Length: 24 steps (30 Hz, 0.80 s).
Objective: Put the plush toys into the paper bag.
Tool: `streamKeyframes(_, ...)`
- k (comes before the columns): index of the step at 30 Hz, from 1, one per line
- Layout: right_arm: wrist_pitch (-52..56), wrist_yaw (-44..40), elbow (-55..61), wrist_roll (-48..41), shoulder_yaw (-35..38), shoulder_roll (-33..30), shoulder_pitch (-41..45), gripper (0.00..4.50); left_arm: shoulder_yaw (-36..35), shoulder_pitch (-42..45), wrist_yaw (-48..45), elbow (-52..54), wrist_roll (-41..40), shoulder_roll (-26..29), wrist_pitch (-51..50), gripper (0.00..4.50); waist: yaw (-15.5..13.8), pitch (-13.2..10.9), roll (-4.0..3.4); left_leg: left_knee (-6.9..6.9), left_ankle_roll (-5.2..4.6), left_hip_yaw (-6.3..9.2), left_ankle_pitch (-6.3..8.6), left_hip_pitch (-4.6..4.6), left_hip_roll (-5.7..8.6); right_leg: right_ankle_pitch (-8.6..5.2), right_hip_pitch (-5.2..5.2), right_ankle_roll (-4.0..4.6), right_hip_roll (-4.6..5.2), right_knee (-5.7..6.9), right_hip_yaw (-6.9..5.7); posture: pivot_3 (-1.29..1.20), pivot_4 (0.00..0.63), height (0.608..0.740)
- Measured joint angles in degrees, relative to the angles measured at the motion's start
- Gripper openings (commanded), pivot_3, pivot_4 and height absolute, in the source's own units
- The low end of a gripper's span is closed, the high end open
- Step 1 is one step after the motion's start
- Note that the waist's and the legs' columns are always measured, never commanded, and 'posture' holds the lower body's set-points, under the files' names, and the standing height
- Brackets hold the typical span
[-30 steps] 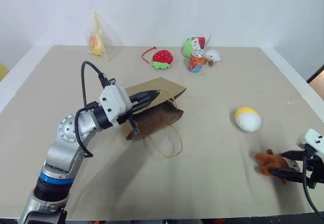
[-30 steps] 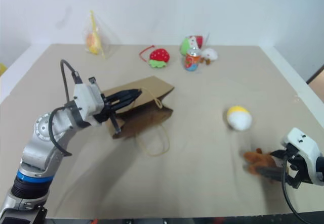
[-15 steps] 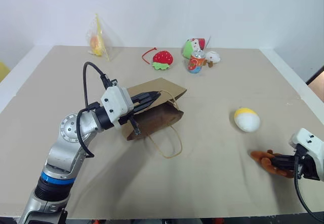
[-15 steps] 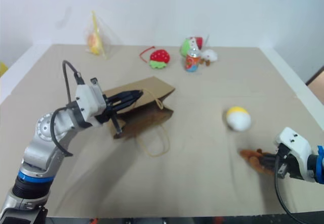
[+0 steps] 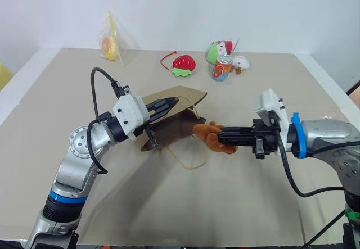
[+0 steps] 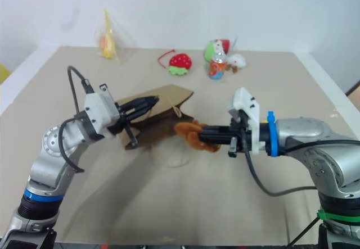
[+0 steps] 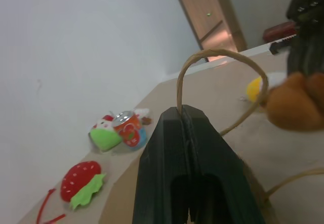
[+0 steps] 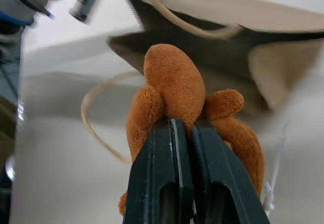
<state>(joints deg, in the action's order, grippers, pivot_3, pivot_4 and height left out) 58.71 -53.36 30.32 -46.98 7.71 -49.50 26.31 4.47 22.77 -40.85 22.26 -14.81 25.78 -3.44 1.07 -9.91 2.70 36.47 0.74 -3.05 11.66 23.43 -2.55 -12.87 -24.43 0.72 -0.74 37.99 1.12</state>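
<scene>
A plain white wall (image 5: 169, 7) rises behind the beige tabletop (image 5: 236, 204); soft, even light.

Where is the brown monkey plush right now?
In the head views, the brown monkey plush is mid-table, held in the right gripper, right at the paper bag's open mouth.

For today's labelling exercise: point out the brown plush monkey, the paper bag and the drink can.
brown plush monkey (image 5: 209, 137), left eye view, on its body.
paper bag (image 5: 188, 95), left eye view, on its upper panel.
drink can (image 5: 221, 69), left eye view, on its printed side.
</scene>
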Motion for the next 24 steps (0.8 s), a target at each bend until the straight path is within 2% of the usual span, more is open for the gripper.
streamKeyframes(6, -3.87, 3.11, -0.82, 3.94, -9.01, 5.95, 3.99, 0.1, -0.5, 0.02, 1.72, -0.21, 0.86, -0.23, 0.59, 0.0, 0.09, 0.0, 0.0, 0.11, -0.11, -0.04, 0.08, -0.01, 0.1, -0.02, 0.03, -0.14, 0.12, 0.0, 0.02, 0.0, 0.15, 0.74)
streamKeyframes(13, -9.18, 4.52, -4.67, 9.33, -14.37, 10.81, 8.46, 0.1, -0.53, -0.17, 2.0, -0.04, 0.86, -0.34, 0.59, 0.0, 0.25, 0.0, 0.0, 0.11, -0.12, -0.01, 0.07, -0.08, -0.06, 0.01, 0.06, -0.07, 0.04, 0.03, 0.0, 0.0, 0.15, 0.74)
streamKeyframes(14, -12.9, 5.17, -10.04, 13.65, -18.15, 14.72, 12.18, 0.1, -0.47, -0.45, 2.15, 0.29, 0.88, -0.39, 0.58, 0.0, 0.27, 0.0, 0.0, 0.11, -0.12, -0.01, 0.07, -0.08, -0.1, 0.01, 0.06, -0.06, 0.03, 0.03, 0.0, 0.0, 0.15, 0.74)
streamKeyframes(24, -20.5, 8.24, -19.88, 24.97, -27.07, 22.91, 16.63, 0.1, -0.18, -0.74, 3.17, 0.84, 0.91, -0.91, -0.2, 0.0, 0.29, 0.0, 0.0, 0.09, -0.12, -0.07, 0.07, -0.06, -0.11, 0.04, 0.01, 0.06, 0.04, 0.04, 0.03, 0.0, 0.15, 0.74)
